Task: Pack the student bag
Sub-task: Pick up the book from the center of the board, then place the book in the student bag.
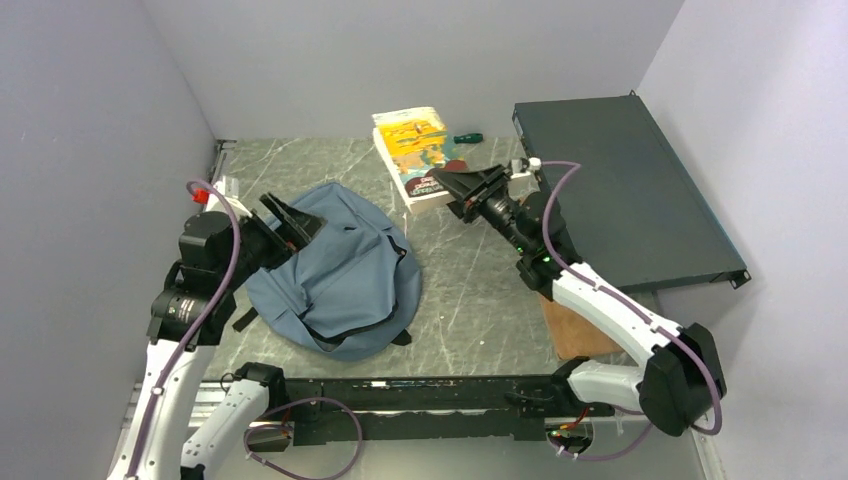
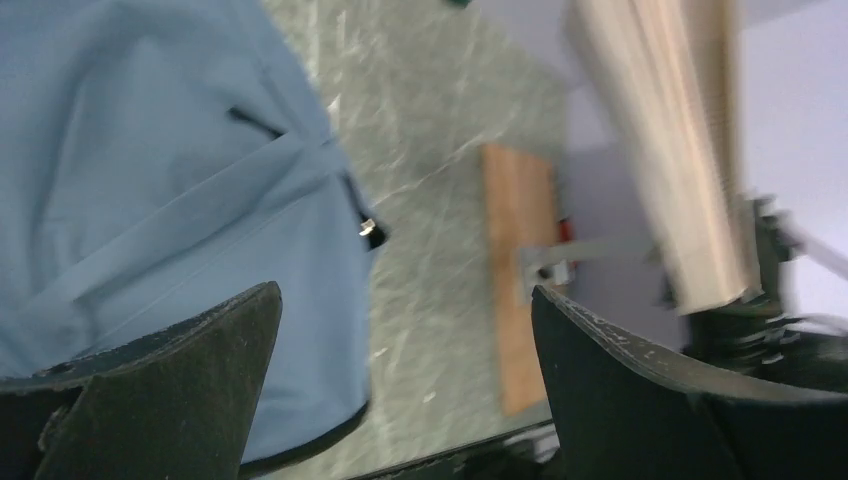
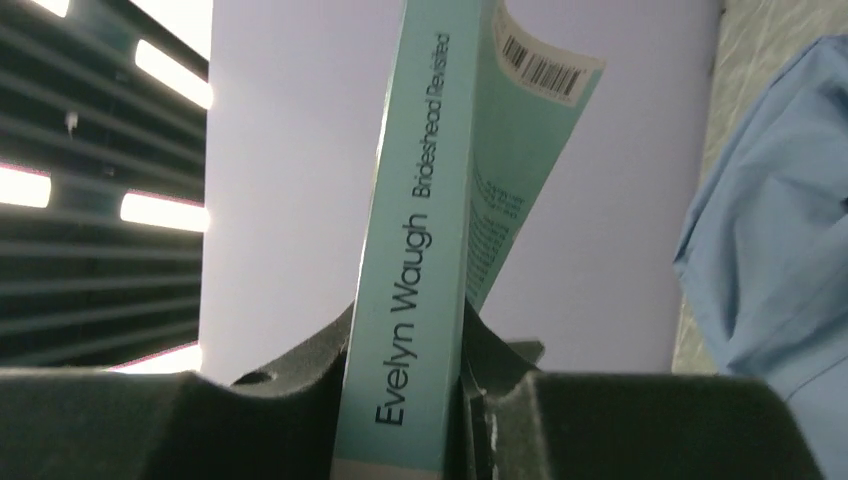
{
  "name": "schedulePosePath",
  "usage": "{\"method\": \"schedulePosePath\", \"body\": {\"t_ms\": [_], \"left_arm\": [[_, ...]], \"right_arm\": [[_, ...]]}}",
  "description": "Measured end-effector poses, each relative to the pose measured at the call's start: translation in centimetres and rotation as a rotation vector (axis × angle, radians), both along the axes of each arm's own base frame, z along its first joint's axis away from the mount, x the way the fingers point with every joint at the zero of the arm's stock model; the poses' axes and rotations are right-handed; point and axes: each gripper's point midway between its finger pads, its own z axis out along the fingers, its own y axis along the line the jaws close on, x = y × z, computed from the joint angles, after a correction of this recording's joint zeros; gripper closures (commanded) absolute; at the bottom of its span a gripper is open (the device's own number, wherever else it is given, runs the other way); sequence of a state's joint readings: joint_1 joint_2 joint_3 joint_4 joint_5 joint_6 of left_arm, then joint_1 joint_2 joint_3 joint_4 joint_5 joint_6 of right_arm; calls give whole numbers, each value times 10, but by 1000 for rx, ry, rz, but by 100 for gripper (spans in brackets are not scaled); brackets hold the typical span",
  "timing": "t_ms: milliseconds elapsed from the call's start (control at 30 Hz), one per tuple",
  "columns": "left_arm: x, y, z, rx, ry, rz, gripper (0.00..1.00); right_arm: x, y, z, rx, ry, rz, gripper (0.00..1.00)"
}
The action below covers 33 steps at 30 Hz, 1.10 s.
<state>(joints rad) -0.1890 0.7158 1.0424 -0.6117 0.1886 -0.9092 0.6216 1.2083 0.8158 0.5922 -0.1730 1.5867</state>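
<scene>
The student bag [image 1: 335, 265] lies flat on the marbled table at the left, grey-blue, with its black-lined opening towards the near edge. It also shows in the left wrist view [image 2: 150, 170] and the right wrist view [image 3: 780, 240]. My left gripper [image 1: 288, 222] is open and empty high above the bag's left side; its jaws stand wide apart in the left wrist view [image 2: 405, 330]. My right gripper [image 1: 452, 190] is shut on a paperback book [image 1: 415, 155] with a yellow cover. Its teal spine [image 3: 410, 280] stands between the jaws [image 3: 405, 400], raised against the back wall.
A flat dark grey metal box [image 1: 620, 195] lies at the right. A green-handled screwdriver [image 1: 467, 137] lies at the back beside the book. A brown board [image 1: 575, 325] lies under the right arm and also shows in the left wrist view [image 2: 515, 270].
</scene>
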Motion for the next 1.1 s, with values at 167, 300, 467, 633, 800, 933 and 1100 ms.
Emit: {"method": "schedulePosePath", "body": {"t_ms": [167,300,467,633,800,933,1100], "left_arm": [[-17,-4,-47,163,72,-134,0],[-26,-28,-75,234,127,-326,0],[-49,-70,-116,360,234,-559,0],[-55,-89,-81,190,30,-571,0],[-47,-102,0,-119,-258,-494,0],[-34,-108,47,-333,-349,-449,0],[-18,-117,81,-501,-341,-438,0]], "right_arm": [[15,-27,-8,-78,59,-22,100],[5,-26,-23,-159,108,78,100],[-6,-24,-23,-152,129,155,100],[-13,-22,-17,-149,115,202,100],[-11,-25,-3,-137,86,192,100],[-12,-24,21,-118,38,190,100],[-22,-18,56,-77,-49,198,100]]}}
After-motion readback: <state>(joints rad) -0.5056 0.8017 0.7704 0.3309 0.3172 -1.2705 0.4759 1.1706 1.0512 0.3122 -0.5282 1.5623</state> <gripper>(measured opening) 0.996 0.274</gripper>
